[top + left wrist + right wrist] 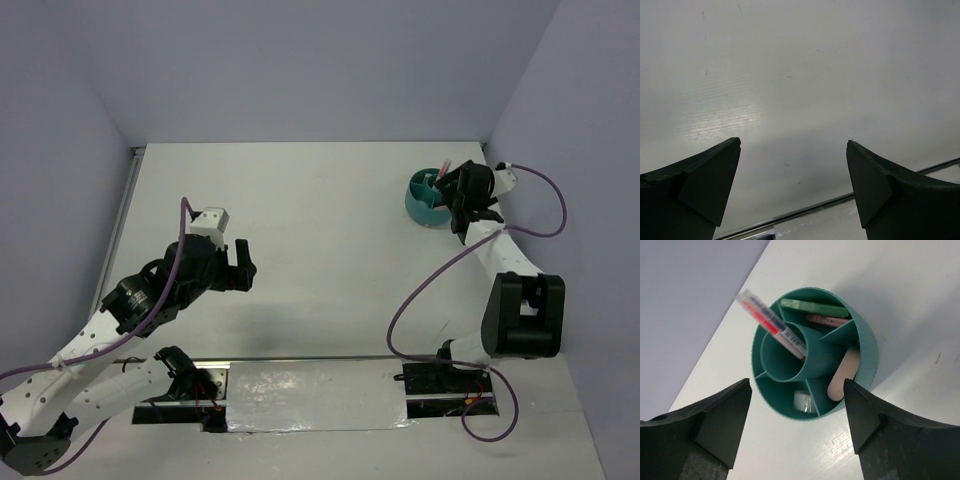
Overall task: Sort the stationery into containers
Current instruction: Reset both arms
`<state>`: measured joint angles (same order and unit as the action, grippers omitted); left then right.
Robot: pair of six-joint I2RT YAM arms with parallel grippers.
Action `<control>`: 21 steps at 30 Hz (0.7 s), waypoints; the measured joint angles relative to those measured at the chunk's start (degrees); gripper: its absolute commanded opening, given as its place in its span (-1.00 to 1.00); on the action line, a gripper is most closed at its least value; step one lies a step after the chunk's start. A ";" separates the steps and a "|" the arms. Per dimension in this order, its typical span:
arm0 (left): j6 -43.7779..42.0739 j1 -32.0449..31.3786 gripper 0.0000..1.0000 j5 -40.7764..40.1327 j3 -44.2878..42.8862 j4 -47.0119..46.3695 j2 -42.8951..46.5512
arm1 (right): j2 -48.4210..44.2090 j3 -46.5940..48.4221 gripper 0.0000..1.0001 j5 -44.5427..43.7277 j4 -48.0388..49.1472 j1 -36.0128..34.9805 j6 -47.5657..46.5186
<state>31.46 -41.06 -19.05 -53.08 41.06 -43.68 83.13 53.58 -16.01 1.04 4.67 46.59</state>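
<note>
The round teal organiser [867, 347] stands at the table's far right, also in the top view [422, 203]. A thin pink pen [771, 322] leans in its centre tube. A mint-green stub [814, 307] and a short pink stub [827, 320] lie in a far compartment. A tan block [844, 374] stands in a right compartment, and the white tape ring [805, 401] sits in a near one. My right gripper [797, 407] is open and empty just above the organiser's near rim. My left gripper [792, 165] is open and empty over bare table at the left [238, 265].
The purple back wall [685, 300] rises close behind the organiser. A metal rail [840, 202] runs along the table's near edge under my left gripper. The right arm's purple cable [545, 205] loops beside the organiser.
</note>
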 measured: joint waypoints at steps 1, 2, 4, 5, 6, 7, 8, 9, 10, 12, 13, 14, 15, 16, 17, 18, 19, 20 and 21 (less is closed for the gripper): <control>0.13 0.00 0.99 -0.48 0.00 0.04 0.00 | -0.98 0.00 0.77 0.39 -0.42 0.00 -0.57; 0.26 0.00 0.99 -1.31 0.00 0.11 0.00 | -2.56 0.00 0.81 0.98 -1.07 -0.04 -1.53; 0.92 0.28 0.99 -4.04 -0.07 0.76 -0.13 | -6.43 0.02 0.90 1.49 -2.64 -0.63 -4.17; 1.70 0.72 0.99 -5.53 -0.11 1.29 -0.31 | -9.18 0.02 0.92 1.64 -3.69 -1.16 -5.88; 2.16 1.49 0.99 -7.19 -0.35 2.19 -0.57 | -11.89 0.02 0.99 1.86 -4.44 -1.79 -7.63; 2.91 2.49 0.99 -8.85 -0.66 2.89 -0.90 | -15.08 0.00 0.99 2.29 -5.07 -2.49 -9.53; 3.54 3.56 0.99 -10.40 -0.96 3.54 -1.20 | -18.82 -0.07 0.99 3.72 -5.99 -3.13 -11.80; 4.39 4.70 0.99 -12.02 -1.49 4.57 -1.49 | -22.25 -0.28 0.99 5.05 -6.67 -3.48 -13.73; 5.11 5.77 0.99 -13.46 -2.21 5.68 -1.77 | -26.03 -0.61 0.99 6.51 -7.45 -3.87 -15.45; 6.49 7.37 0.99 -16.55 -3.72 7.32 -2.01 | -34.23 -1.62 0.99 9.90 -10.27 -4.17 -19.04; 6.75 7.69 0.99 -17.77 -4.42 7.91 -1.81 | -37.70 -2.08 0.99 11.23 -11.69 -4.17 -20.55; 6.88 7.78 0.99 -18.64 -4.85 8.24 -1.46 | -41.27 -2.62 0.99 12.70 -13.51 -4.15 -22.29; 6.86 7.85 0.99 -19.63 -5.25 8.46 -0.87 | -44.35 -2.84 0.99 13.92 -16.11 -4.48 -24.02; 6.64 7.87 0.99 -20.20 -5.46 8.52 -0.22 | -47.60 -2.89 0.99 13.75 -18.58 -5.77 -25.49; 6.40 7.87 0.99 -21.07 -5.57 8.55 0.70 | -49.99 -2.89 0.99 13.27 -20.65 -8.39 -26.56; 6.19 7.87 0.99 -22.14 -5.79 8.83 1.64 | -52.46 -2.86 0.99 13.16 -22.95 -12.17 -27.89; 5.99 7.87 0.99 -23.28 -5.99 9.03 2.71 | -54.16 -2.69 0.99 13.27 -24.94 -15.30 -28.85; 5.95 7.89 0.99 -24.48 -6.19 9.18 3.67 | -55.56 -2.05 0.99 13.25 -27.82 -18.03 -29.94; 5.90 7.89 0.99 -25.83 -6.36 9.33 4.57 | -56.37 -1.07 0.99 13.27 -30.73 -19.37 -30.95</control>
<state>37.36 -33.17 -44.88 -59.44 50.39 -39.11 26.76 52.51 -2.74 -29.69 -14.70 15.64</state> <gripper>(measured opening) 0.993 0.994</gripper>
